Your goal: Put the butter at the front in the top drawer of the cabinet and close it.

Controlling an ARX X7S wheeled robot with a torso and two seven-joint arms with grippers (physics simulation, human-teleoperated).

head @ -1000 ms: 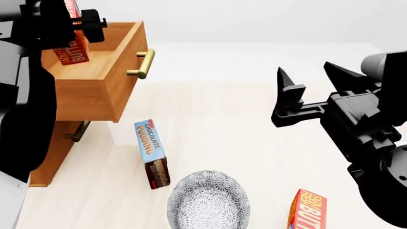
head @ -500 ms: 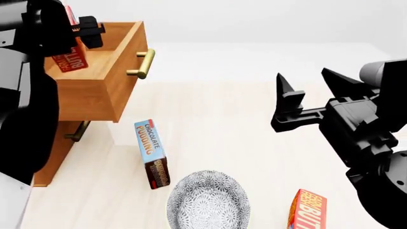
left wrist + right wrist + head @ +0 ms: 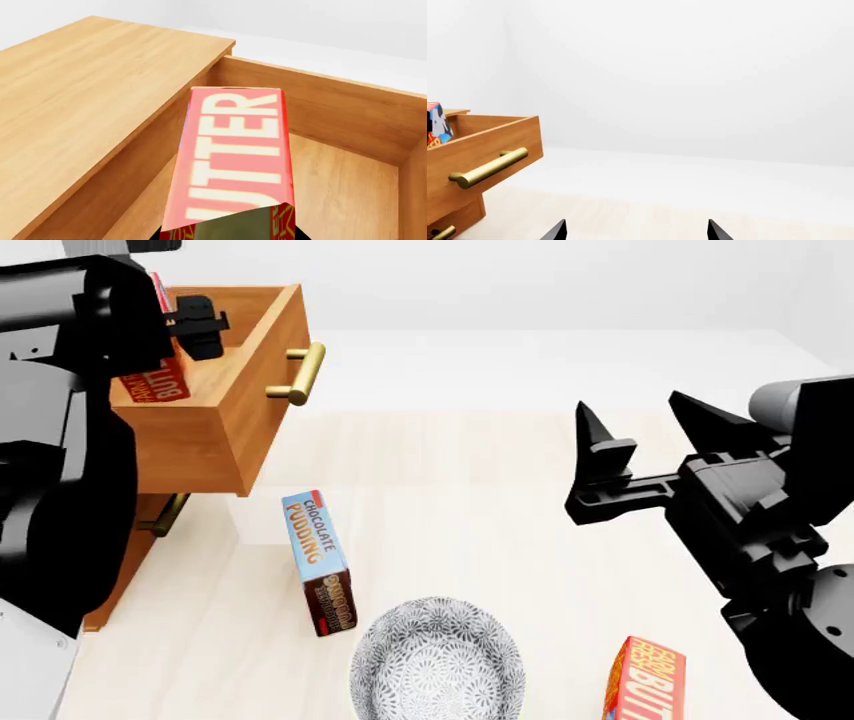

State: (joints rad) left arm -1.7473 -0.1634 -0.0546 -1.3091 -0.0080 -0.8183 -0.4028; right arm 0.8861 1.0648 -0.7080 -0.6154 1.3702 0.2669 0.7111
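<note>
Butter hangs tilted over the open top drawer of the cabinet, clamped in the left gripper; the carton looks light, stiff and smooth-sided, so a grip across its flat faces should hold without crushing; further right stand the pudding box, the patterned bowl, a second butter carton; the right gripper hangs spread wide, empty.

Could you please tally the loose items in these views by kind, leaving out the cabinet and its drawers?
Butter cartons: 2, one held in the left end effector over the open top drawer, one on the floor.
Pudding boxes: 1
Patterned bowls: 1
Total: 4
</note>
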